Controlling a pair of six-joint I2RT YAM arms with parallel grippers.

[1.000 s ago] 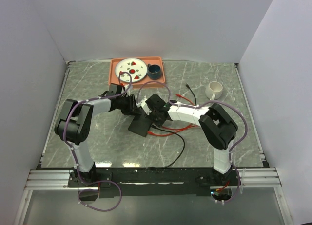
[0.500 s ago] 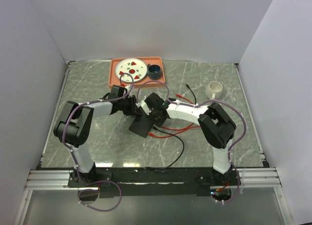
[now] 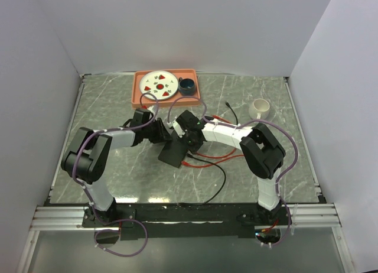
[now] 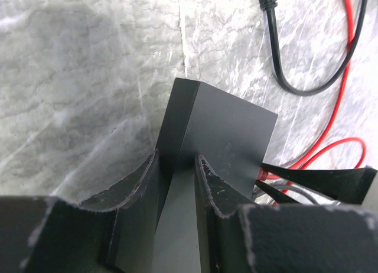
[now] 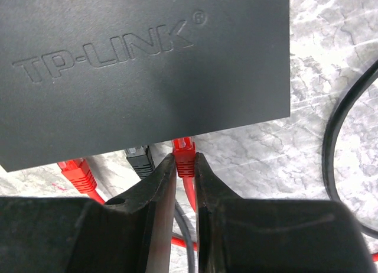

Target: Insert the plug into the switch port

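We note the switch [image 5: 147,66], a flat matte-black slab embossed "TP-LINK", lying mid-worktop [image 3: 118,101] between both arms, one edge clamped in the narrowed left hand [image 4: 177,159], while the right hand [image 5: 183,163], nearly closed, pinches the red plug [image 5: 184,149] at the switch's port edge.
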